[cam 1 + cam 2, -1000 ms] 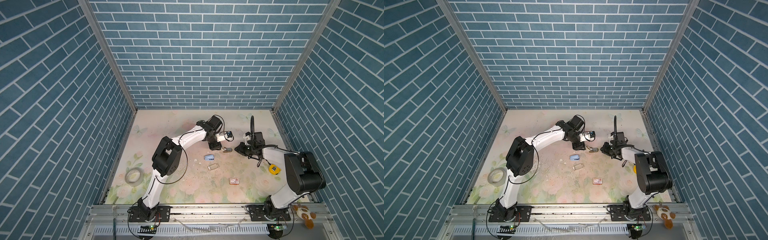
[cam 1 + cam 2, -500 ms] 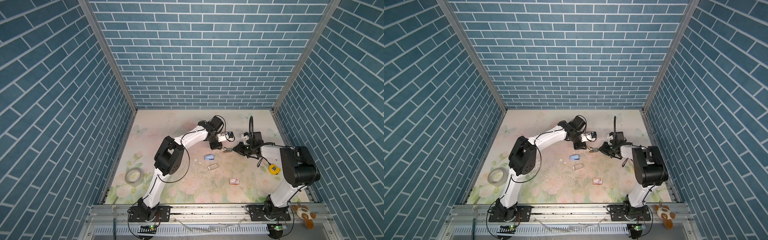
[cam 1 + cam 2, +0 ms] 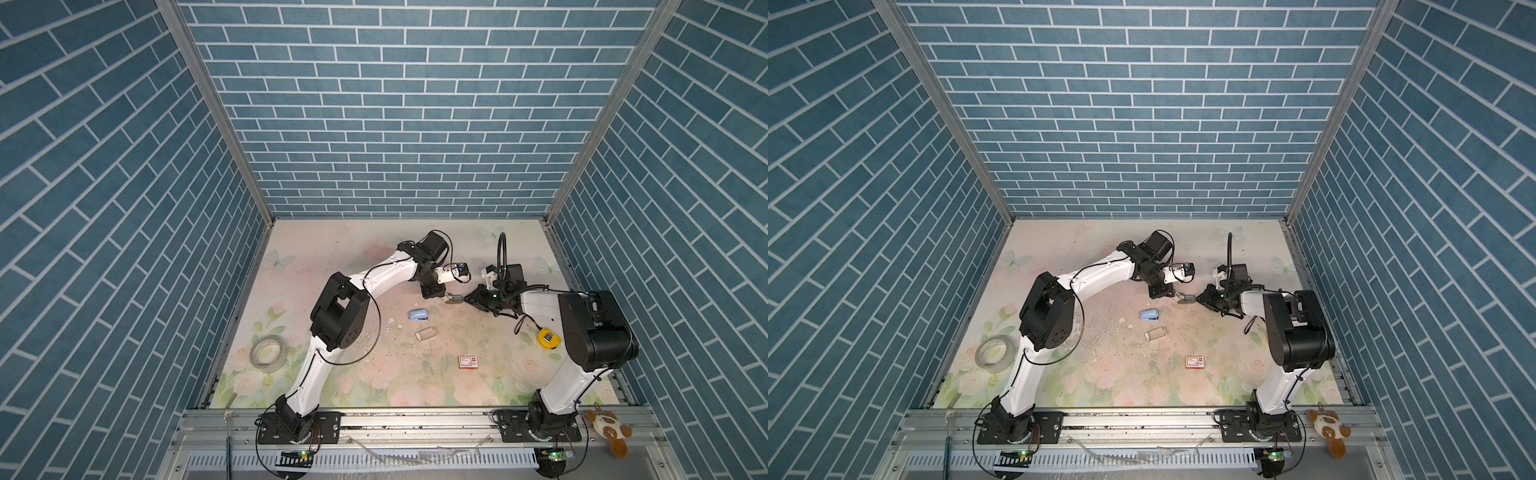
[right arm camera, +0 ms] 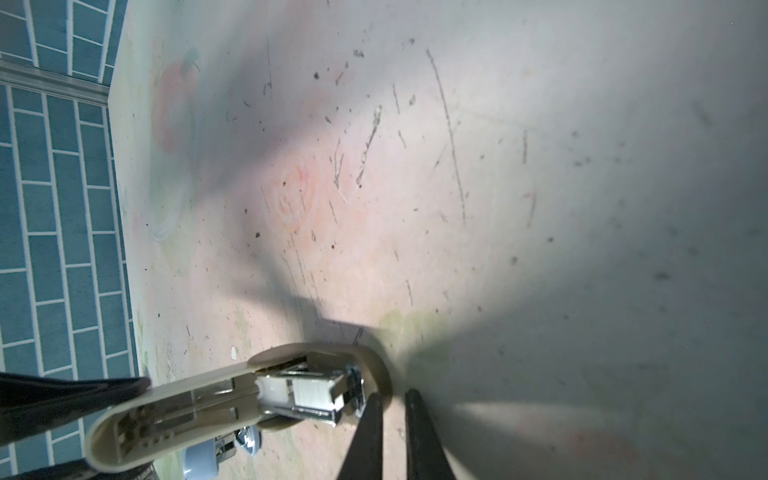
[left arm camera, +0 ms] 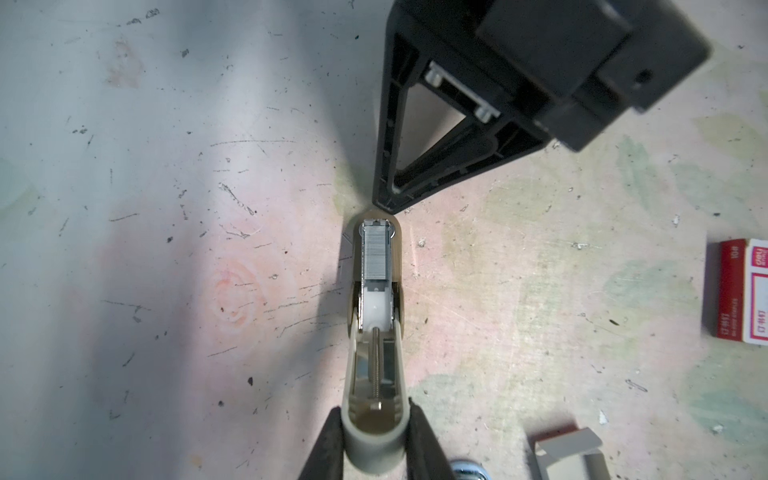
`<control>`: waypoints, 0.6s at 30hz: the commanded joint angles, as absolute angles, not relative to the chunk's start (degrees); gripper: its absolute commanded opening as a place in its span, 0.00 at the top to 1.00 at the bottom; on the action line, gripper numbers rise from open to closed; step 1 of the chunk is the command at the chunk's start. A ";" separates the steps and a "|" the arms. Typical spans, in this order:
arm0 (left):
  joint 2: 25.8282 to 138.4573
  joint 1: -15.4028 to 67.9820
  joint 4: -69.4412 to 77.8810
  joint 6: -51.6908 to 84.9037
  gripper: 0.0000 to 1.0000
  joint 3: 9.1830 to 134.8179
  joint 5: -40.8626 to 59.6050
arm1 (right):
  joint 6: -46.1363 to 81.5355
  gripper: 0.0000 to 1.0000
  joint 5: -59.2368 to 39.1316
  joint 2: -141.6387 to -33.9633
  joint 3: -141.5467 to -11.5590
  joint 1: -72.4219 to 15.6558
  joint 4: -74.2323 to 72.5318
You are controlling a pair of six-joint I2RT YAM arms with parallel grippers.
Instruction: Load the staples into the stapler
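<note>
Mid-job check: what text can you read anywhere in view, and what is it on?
"10#": white print on the red side of the box, left wrist view.
"deli": red logo on its white face, cut by the frame edge, so uncertain.
Other print on the box: too blurred.
Box in both top views: too small to read.
Stapler: no text seen.

Top views evenly lit and sharp. Wrist views: bright patch on tabletop, broad soft dark shadows around it, right claw blurred up close.
</note>
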State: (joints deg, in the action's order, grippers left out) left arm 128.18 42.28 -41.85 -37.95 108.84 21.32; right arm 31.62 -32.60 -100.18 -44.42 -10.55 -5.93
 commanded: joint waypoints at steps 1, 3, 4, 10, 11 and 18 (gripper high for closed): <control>128.84 42.54 -43.48 -39.18 0.77 110.54 22.98 | 30.68 0.86 -33.74 -101.60 -45.62 -10.44 -5.24; 129.26 42.59 -43.98 -39.63 0.79 111.13 22.89 | 30.50 0.86 -34.14 -101.69 -45.92 -10.38 -4.87; 129.51 42.57 -44.57 -39.90 0.80 111.58 22.86 | 30.33 0.86 -34.36 -101.77 -46.16 -10.38 -4.57; 130.51 42.78 -45.74 -40.51 0.83 113.01 22.81 | 29.65 0.87 -35.67 -102.36 -47.06 -10.46 -3.45; 130.75 42.85 -46.00 -40.60 0.84 113.49 22.78 | 29.54 0.87 -35.77 -102.55 -47.11 -10.46 -3.21; 132.70 43.14 -47.91 -40.77 0.86 116.54 22.62 | 28.87 0.88 -36.21 -102.92 -46.80 -10.59 -2.70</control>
State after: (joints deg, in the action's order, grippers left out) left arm 131.28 42.57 -46.28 -40.03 115.02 21.87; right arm 31.05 -35.20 -101.71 -46.17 -10.44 -4.69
